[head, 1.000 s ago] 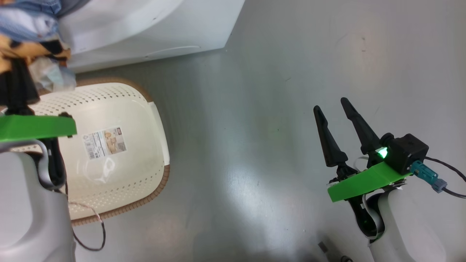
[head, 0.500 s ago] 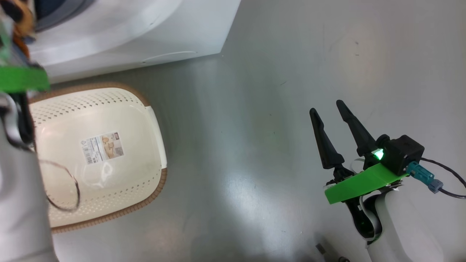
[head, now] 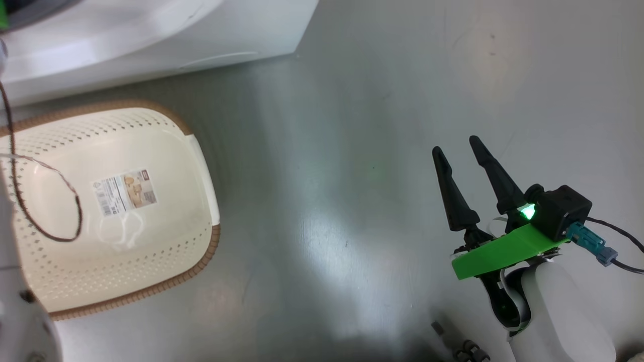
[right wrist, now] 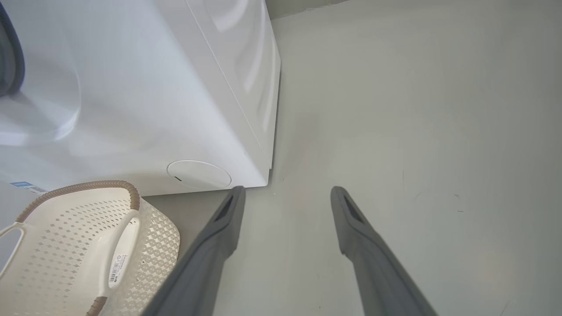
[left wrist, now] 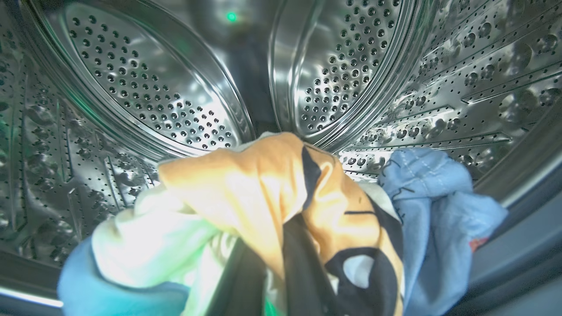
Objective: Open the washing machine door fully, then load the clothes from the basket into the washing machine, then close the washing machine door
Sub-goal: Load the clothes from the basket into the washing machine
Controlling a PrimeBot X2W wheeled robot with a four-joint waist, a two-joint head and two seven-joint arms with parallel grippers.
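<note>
The clothes (left wrist: 272, 197), a bundle of orange, black, cream and light blue cloth, hang inside the washing machine's steel perforated drum (left wrist: 145, 87) in the left wrist view. My left gripper is shut on this bundle, and the cloth covers most of its fingers. The cream-white basket (head: 151, 125) with its brown rim stands on the floor below the white washing machine (head: 151, 30), holding only its label sticker. My right gripper (head: 455, 146) hangs open over bare floor far to the right of the basket (right wrist: 66, 245), nothing between its fingers (right wrist: 287, 189). The washing machine door is out of view.
Grey glossy floor (head: 327, 151) stretches between the basket and my right arm. A thin dark cable (head: 75, 201) from my left arm loops above the basket. The machine's round filter cap (right wrist: 199, 174) sits low on its front corner.
My left gripper has carried the clothes up from above the basket and out of the head view's upper left corner, towards the machine. The right gripper has stayed in place, open.
</note>
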